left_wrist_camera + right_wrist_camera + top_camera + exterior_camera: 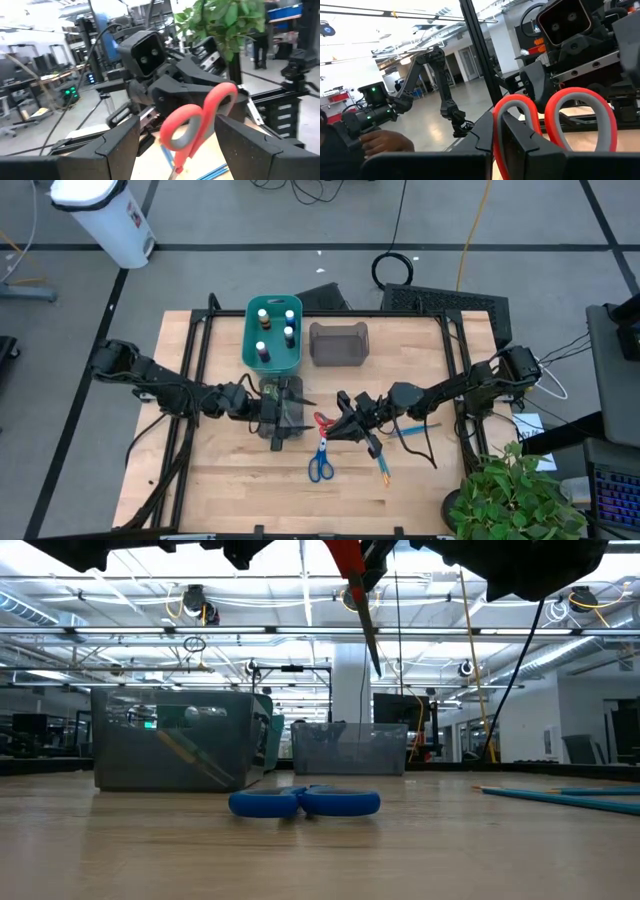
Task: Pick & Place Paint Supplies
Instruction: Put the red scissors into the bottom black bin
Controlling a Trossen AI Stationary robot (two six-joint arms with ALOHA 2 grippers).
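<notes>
1. red-handled scissors hang in the air over the middle of the table, clamped in the right gripper; in the right wrist view one dark finger passes through a red handle loop, and in the low view the blades point down, well clear of the wood.
2. the left gripper faces the right one from just beside the red scissors; its fingers stand apart on either side of the red handles without touching them (seen in the left wrist view).
3. blue-handled scissors lie flat on the table below the two grippers, nearer the front edge.
4. thin brushes lie on the wood just to the right of the blue scissors, one blue, one with an orange part.
5. white-capped paint bottles stand upright inside the teal bin at the back of the table.
6. the grey bin sits just beside the teal one, on its right.
7. a person's hand shows in the room beyond the table, in the right wrist view.
</notes>
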